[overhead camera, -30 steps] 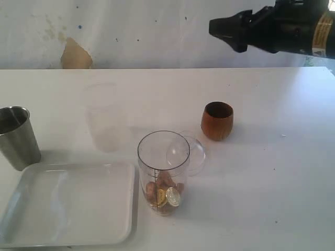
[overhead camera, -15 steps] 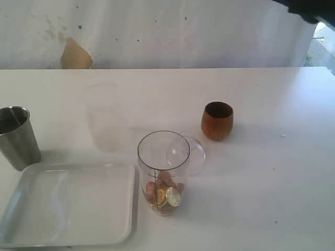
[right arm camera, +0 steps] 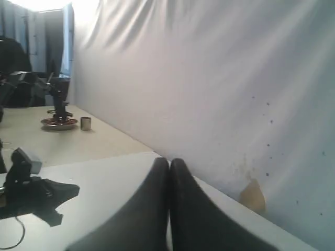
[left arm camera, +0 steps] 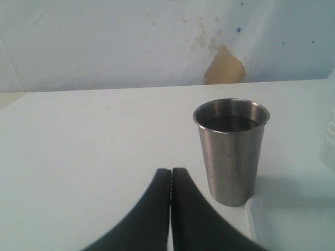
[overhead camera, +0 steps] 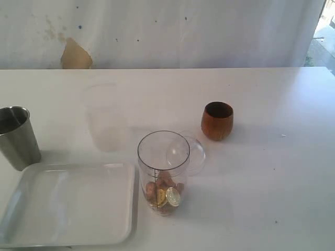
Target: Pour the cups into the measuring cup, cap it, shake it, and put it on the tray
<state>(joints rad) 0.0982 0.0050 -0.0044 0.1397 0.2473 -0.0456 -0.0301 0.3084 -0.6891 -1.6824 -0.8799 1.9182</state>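
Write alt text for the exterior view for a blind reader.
An uncapped clear measuring cup with gold and brown pieces at its bottom stands on a white table, right of an empty white tray. A clear domed lid sits just behind it, a wooden cup farther right, a frosted cup behind left, a steel tumbler far left.

we've got a plain white surface (overhead camera: pixel 272 94) running right up to a pale backdrop (overhead camera: pixel 157 31) that looks like a hung sheet, and the right wrist view shows soft folds in it. there's a tan, torn-looking patch (overhead camera: pixel 76 55) on it just above the surface's back edge, plus a few tiny blue specks (overhead camera: pixel 79 26) and some faint yellowish staining. off at the right end we see a bright gap (overhead camera: pixel 324 36) with daylight coming in. the right wrist view also catches a second, beige table (right arm camera: pixel 78 144) further off, with a strong glare (right arm camera: pixel 39 4) beyond it.
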